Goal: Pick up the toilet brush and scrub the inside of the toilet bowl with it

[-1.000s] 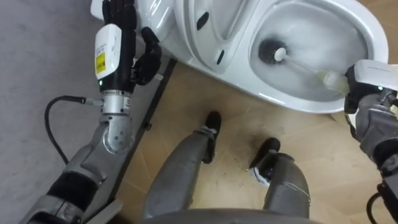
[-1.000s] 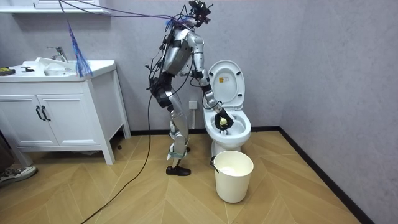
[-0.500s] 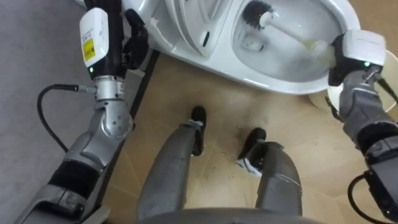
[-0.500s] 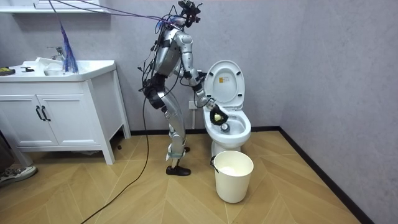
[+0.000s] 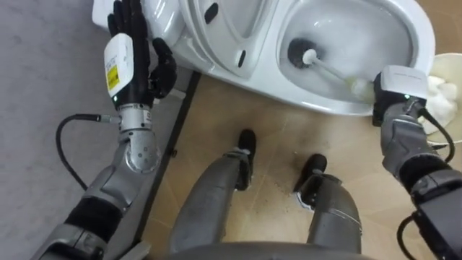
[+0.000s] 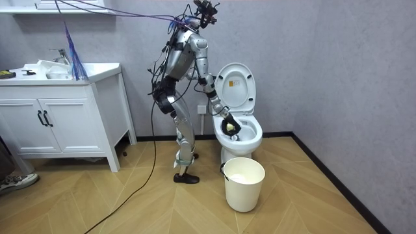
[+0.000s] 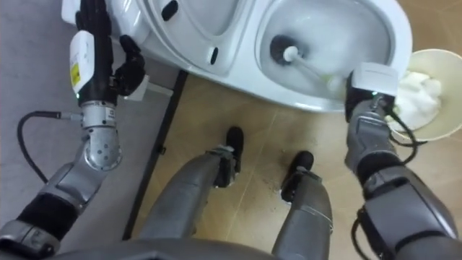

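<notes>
The white toilet (image 5: 339, 108) stands open, its lid (image 6: 237, 84) raised. A toilet brush reaches into the bowl, its black head (image 5: 297, 52) low on the bowl's left side. The brush's white handle (image 5: 332, 72) runs right to my right hand (image 5: 390, 97) at the bowl's near rim, which is shut on the pale grip. My left hand (image 5: 130, 29) is held up beside the raised lid, fingers straight and open, holding nothing. In the room view I stand at the toilet's left, leaning over it, right hand (image 6: 229, 125) in the bowl.
A cream bucket (image 7: 426, 94) with white material inside stands on the wood floor just right of the toilet, close to my right arm. A dark skirting strip (image 5: 177, 137) runs along the grey wall at my left. A white vanity cabinet (image 6: 58, 117) stands further off.
The brush head swept to the bowl's far left side, then back toward its lower left. My body swayed and the eye view shifted with it. The left hand stayed by the lid.
</notes>
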